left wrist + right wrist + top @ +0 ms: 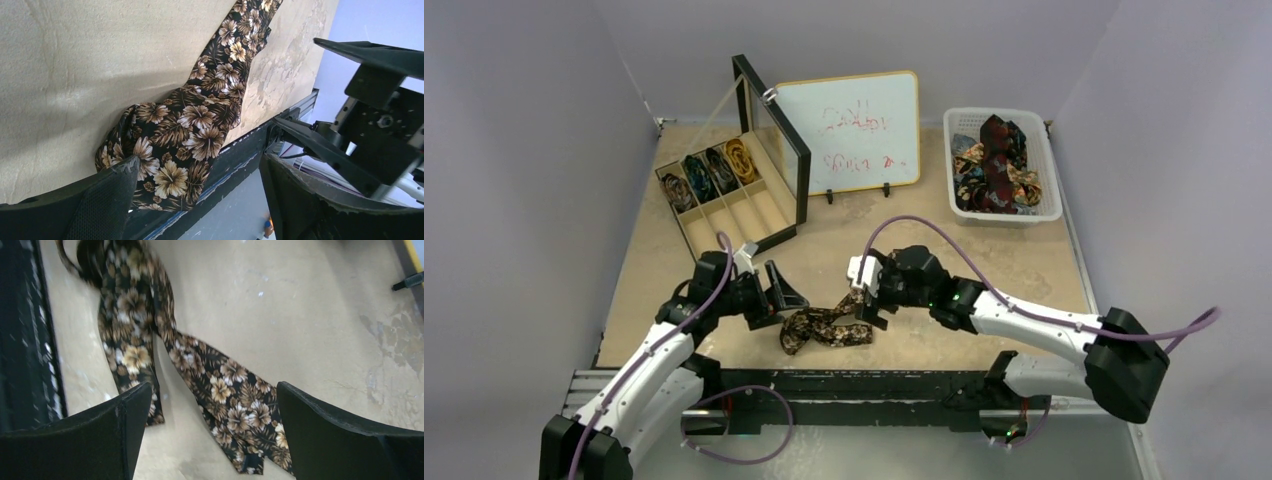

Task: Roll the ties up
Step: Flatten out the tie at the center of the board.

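Note:
A dark brown tie with gold-white flowers (824, 326) lies bunched and folded on the table near its front edge, between my two grippers. My left gripper (781, 296) is open, just left of the tie's bunched end (172, 150). My right gripper (871, 292) is open and hovers over the tie's right part; both tie ends (225, 405) lie below its jaws, untouched. Several rolled ties (709, 172) sit in the wooden box. Loose ties (996, 165), dark red among them, fill the white basket.
A wooden divided box (734, 210) with a raised black-framed lid (774, 125) stands at the back left. A small whiteboard (849, 130) stands at the back centre. A white basket (1054, 190) sits at the back right. The black front rail (250, 150) runs just past the tie.

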Controlling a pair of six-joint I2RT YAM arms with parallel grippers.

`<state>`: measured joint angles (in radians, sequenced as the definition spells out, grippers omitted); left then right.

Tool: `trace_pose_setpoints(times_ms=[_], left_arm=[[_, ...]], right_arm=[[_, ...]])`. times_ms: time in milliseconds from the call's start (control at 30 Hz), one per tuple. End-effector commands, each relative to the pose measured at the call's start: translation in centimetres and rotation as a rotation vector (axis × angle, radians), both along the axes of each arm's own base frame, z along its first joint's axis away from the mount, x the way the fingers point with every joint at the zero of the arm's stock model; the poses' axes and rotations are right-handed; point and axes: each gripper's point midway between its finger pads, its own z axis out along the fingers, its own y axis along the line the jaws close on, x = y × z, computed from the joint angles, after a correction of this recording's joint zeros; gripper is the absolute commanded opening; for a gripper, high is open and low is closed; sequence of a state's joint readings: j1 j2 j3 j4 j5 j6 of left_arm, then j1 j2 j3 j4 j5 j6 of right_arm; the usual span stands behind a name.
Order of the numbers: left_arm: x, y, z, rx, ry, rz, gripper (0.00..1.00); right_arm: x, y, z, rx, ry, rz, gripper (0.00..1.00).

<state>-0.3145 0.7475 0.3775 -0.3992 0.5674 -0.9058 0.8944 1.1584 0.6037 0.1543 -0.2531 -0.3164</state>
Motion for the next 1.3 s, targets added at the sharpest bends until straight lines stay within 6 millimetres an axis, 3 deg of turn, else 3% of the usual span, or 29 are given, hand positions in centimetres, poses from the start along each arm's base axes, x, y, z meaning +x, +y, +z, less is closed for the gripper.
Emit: trace_pose_setpoints(times_ms=[0,133,300,500,633,767,867,967,1100,1267], left_arm=[[0.5,0.2,0.9,0.006,-0.019,0.027,0.87],[0.6,0.2,1.1,0.005,-0.026,0.027,0.87],[0.7,0.4,1.5,0.010,-0.044,0.034,0.88],[1.4,0.7,1.8,0.032,-0.073,0.055,0.90],[1.8,0.6,2.1,0.035,-0.080,0.050,0.90],[1.9,0.6,2.7,0.035,-0.103,0.053,0.90],[1.9,0.9,3.0,0.050,-0.110,0.061,0.91],[1.8,1.1,3.4,0.059,-0.120,0.068,0.91],[2.0,1.3,4.1,0.062,-0.143,0.076,0.91],[2.3,1.4,5.4,0.066,-0.185,0.077,0.91]], right_arm=[[0.1,-0.8,-1.5,-0.132,-0.212,0.179,0.95],[-0.2,0.2,-2.1,-0.109,-0.212,0.229,0.88],[-0.7,0.9,-4.9,-0.172,-0.153,0.280,0.85],[0.4,1.7,-5.0,-0.158,-0.179,0.245,0.85],[3.0,2.1,-5.6,-0.187,-0.223,0.146,0.72],[3.7,2.6,-6.2,-0.209,-0.211,0.132,0.60],[4.0,3.2,-5.3,-0.174,-0.179,0.100,0.37],[3.6,4.1,-3.8,-0.127,-0.010,-0.005,0.11],[3.2,3.6,-2.6,-0.110,0.291,-0.240,0.03],[-0.8,0.0,-3.3,-0.146,0.740,-0.442,0.00]])
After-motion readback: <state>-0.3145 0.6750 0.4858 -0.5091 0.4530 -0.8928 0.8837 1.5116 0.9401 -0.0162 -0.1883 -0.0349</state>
